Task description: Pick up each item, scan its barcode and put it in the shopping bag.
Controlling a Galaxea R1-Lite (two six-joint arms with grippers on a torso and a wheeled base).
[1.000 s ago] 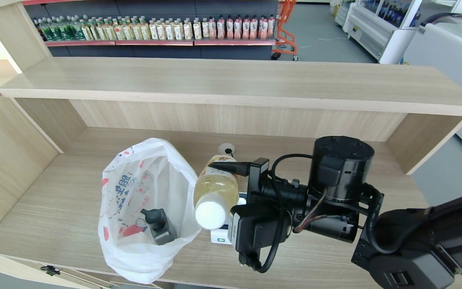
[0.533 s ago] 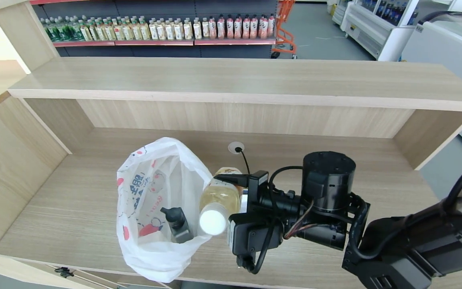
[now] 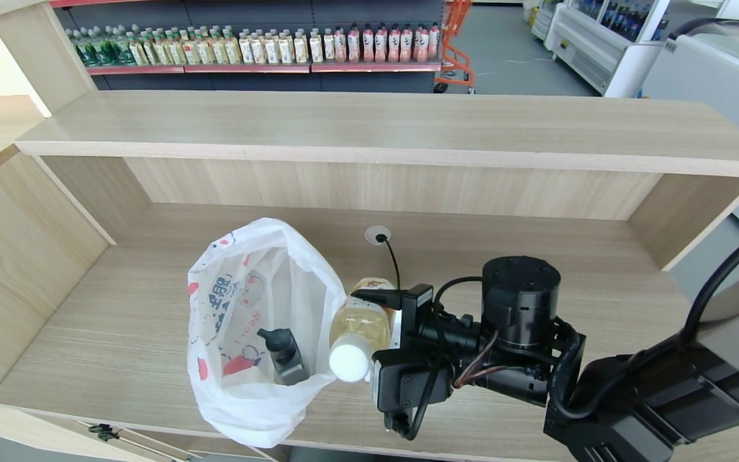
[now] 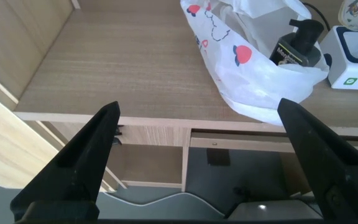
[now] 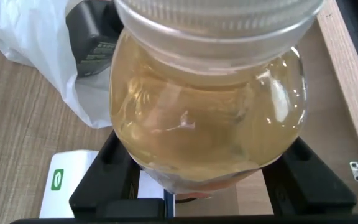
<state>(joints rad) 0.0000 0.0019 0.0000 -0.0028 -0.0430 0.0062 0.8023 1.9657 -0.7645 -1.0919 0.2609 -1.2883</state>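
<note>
A clear bottle of yellow drink (image 3: 356,324) with a white cap is held tilted in the air, and my right gripper (image 3: 374,313) is shut on it, just right of the bag's mouth. From the right wrist the bottle (image 5: 207,130) sits between the black fingers (image 5: 104,180), above a white scanner (image 5: 67,183). The white shopping bag (image 3: 241,308) with red prints stands open on the counter, a dark pump bottle (image 3: 285,356) inside it. My left gripper (image 4: 197,162) hangs open above the counter's front edge, holding nothing, with the bag (image 4: 253,56) and scanner (image 4: 356,53) beyond it.
The wooden counter (image 3: 119,321) is walled at the left, back and right, with a raised ledge (image 3: 376,128) behind. A black cable runs out of a grommet (image 3: 377,235) behind the bottle. Drawer fronts (image 4: 148,155) sit under the counter's front edge.
The head camera shifted early on. The right gripper with the bottle has moved a little lower and toward the counter's front edge, staying beside the bag's mouth.
</note>
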